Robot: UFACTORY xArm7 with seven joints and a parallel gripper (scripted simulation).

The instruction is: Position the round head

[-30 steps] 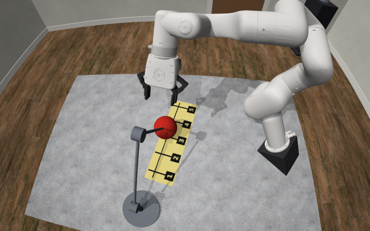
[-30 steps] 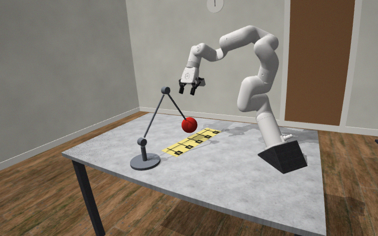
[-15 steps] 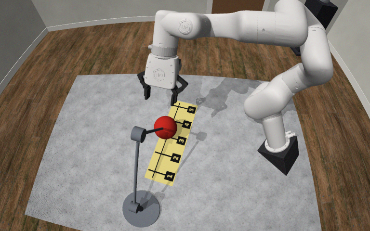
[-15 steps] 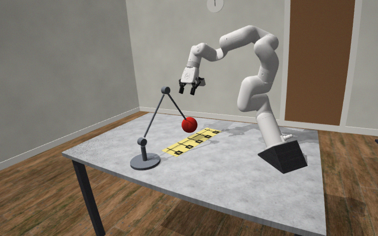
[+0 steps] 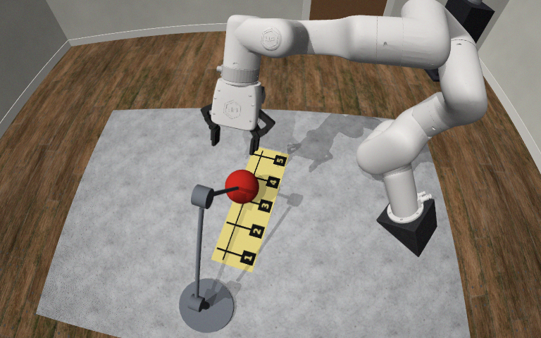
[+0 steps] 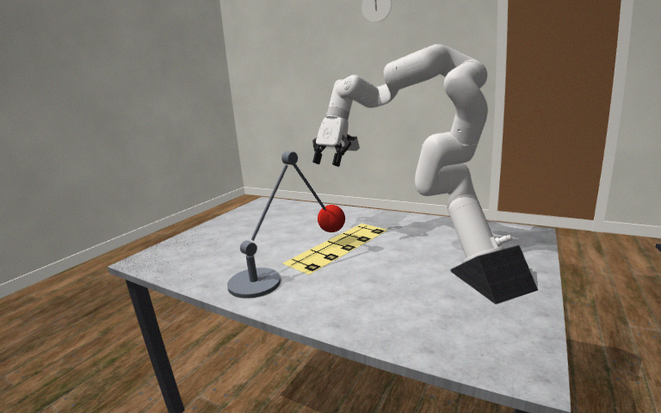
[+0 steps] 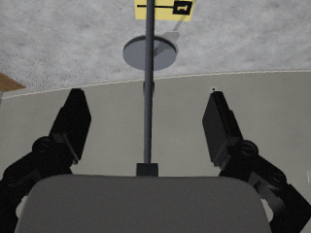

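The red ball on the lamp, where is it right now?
In the exterior view the red ball hangs in the air above the yellow strip, below the open gripper, touching neither.

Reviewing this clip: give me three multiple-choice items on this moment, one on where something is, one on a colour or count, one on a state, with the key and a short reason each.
1. Where is the claw relative to the lamp's head?
A. Closed around it
B. Above it, apart from it
C. Resting on the bench beside the foot

2. How many numbered lines cross the long line on the yellow strip?
A. Three
B. Four
C. Five

3. What is the state of the lamp's head?
A. Lying on the bench
B. Held up off the bench, nothing gripping it
C. Pinched between the fingers

Key:
1 B: in the exterior view the claw hangs well above the red head, with free space between them.
2 C: the yellow strip carries labels 1 to 5 in the top view.
3 B: the head is clear of the bench, its shadow on the strip, and the claw's fingers are spread wide and empty.
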